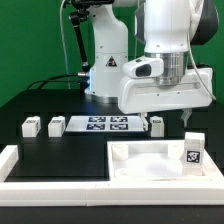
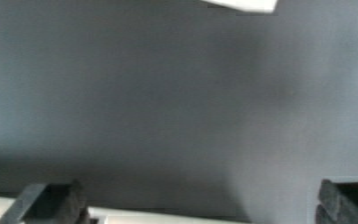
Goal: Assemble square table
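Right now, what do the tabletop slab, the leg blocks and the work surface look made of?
Tabletop slab: probably moulded white plastic, matte; raised rim, even colour, no grain. Leg blocks: same white look, likely plastic, with printed black-and-white tags. Work surface: black, dull, no glare; mat or painted board, cannot tell which.

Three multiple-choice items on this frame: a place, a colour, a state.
1. The square table slab lies: A) nearer the camera than the marker board, toward the exterior view's right; B) on the marker board; C) held in the air.
2. The work surface is: A) white; B) black; C) brown.
3. The gripper is: A) shut on a part; B) shut, empty; C) open, empty.
Answers: 1 A, it fills the near right corner; 2 B, dark around the parts; 3 C, the wrist view shows the fingers apart with nothing between.
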Controlling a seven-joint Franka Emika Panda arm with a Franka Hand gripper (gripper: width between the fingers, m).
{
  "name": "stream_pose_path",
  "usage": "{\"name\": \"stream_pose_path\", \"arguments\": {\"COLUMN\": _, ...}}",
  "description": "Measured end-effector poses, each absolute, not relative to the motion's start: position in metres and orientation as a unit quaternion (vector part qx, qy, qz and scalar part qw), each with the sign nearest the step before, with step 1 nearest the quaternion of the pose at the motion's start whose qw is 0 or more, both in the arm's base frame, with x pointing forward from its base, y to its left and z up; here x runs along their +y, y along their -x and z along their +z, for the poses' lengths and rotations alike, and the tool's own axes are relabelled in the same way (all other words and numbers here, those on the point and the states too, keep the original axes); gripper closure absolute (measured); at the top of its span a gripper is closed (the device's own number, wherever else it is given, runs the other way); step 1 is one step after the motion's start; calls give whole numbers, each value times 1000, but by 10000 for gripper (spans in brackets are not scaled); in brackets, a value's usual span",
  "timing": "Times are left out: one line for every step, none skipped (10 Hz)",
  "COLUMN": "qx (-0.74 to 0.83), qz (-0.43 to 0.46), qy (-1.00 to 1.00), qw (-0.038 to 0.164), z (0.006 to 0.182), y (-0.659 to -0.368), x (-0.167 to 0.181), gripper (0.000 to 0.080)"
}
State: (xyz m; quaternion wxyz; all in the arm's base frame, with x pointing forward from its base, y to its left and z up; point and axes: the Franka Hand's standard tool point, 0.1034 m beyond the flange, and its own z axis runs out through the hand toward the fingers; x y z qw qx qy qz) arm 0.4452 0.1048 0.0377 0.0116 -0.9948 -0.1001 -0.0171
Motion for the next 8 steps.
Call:
{"name": "stream_pose_path", "arguments": {"qx": -99, "qz": -4, "qy": 995, "qw": 13, "z": 36, "y": -442, "x": 106, "gripper": 151}}
{"name": "stream_pose_path", "arguments": {"qx": -94, "qz": 49, "qy": 994, "qw": 19, "z": 35, "y": -434, "x": 109, "gripper": 151}}
{"name": "stream_pose_path", "arguments": {"qx": -64, "qz": 91, "qy": 994, "qw": 21, "z": 35, "y": -431, "x": 109, "gripper": 151}}
{"name": "stream_pose_path", "arguments": {"qx": -38, "qz": 154, "qy": 987, "qw": 20, "z": 33, "y": -415, "x": 110, "gripper": 151}}
{"name": "stream_pose_path", "arguments": {"qx": -33, "qz": 221, "qy": 975, "qw": 18, "z": 32, "y": -405, "x": 112, "gripper": 151}}
{"name": "stream_pose_path", "arguments": {"qx": -37, "qz": 265, "qy": 963, "qw": 13, "z": 29, "y": -402, "x": 112, "gripper": 151}}
{"name": "stream_pose_path", "arguments": {"qx": -30, "qz": 306, "qy": 952, "qw": 13, "z": 28, "y": -400, "x": 110, "gripper": 151}}
{"name": "stream_pose_path", "arguments": {"qx": -29, "qz": 333, "qy": 942, "qw": 13, "z": 27, "y": -401, "x": 109, "gripper": 151}}
